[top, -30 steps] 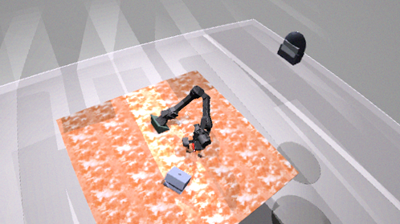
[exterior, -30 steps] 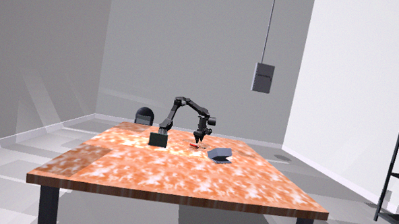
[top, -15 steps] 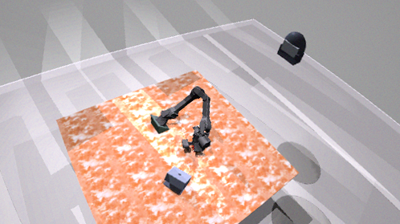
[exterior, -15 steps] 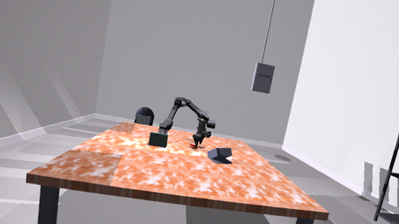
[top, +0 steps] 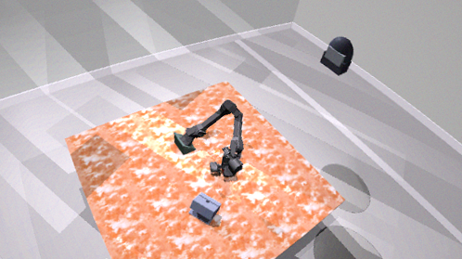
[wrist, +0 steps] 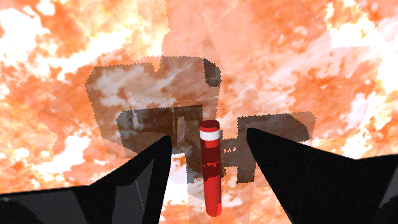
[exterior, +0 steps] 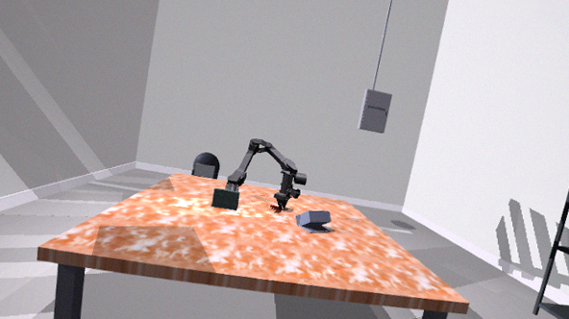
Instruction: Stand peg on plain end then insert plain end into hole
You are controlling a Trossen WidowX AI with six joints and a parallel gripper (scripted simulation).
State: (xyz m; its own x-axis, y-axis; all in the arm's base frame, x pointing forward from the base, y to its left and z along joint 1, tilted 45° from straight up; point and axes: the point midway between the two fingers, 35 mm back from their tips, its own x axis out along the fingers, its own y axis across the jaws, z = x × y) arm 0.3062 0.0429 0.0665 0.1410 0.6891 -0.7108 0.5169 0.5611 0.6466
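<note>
The red peg (wrist: 212, 175) (exterior: 273, 207) lies on the table. Its white band (wrist: 210, 135) is near the far end in the wrist view; the plain end points toward the bottom edge. My gripper (wrist: 209, 137) (exterior: 281, 208) is low over the peg, partly open, with one finger on each side of it and a gap to both. In the top view the arm hides the peg. The blue-grey sloped panel (top: 204, 209) (exterior: 316, 218) stands on the table apart from the gripper. Its hole (top: 208, 201) shows as a small dark spot in the upper face.
The arm's dark green base block (top: 184, 144) (exterior: 226, 199) stands on the orange and white table (top: 139, 227) (exterior: 269, 247). The gripper's shadow lies around the peg in the wrist view. A dark rounded object (top: 338, 55) (exterior: 205, 166) is beyond the table.
</note>
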